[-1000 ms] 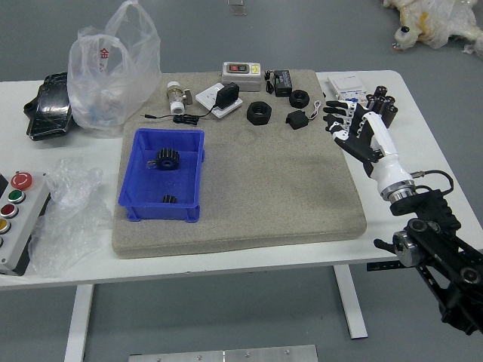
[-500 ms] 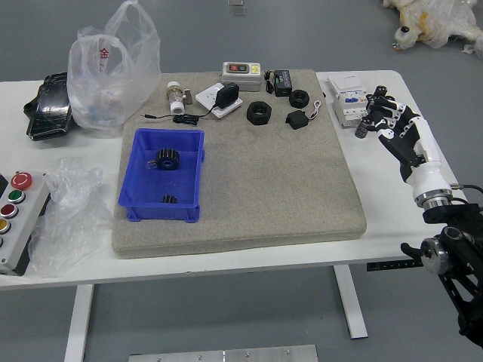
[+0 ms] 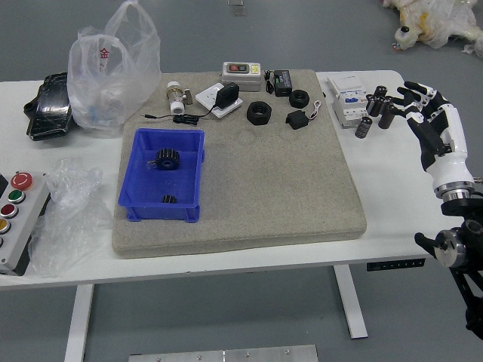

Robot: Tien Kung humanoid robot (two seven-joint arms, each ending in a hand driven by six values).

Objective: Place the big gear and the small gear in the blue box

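Two gears, the big gear point(image 3: 167, 158) and the small gear point(image 3: 169, 199), lie inside the blue box point(image 3: 158, 213), well apart from the right hand's point(image 3: 438, 132) fingers, off to their left. Those fingers are spread, holding nothing, their tips near the dark cylinders point(image 3: 364, 127); whether they touch, I can't tell.

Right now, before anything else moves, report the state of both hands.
Right hand: open, fingers spread, holding nothing, near the small black cylinders.
Left hand: out of view, so its state cannot be told.
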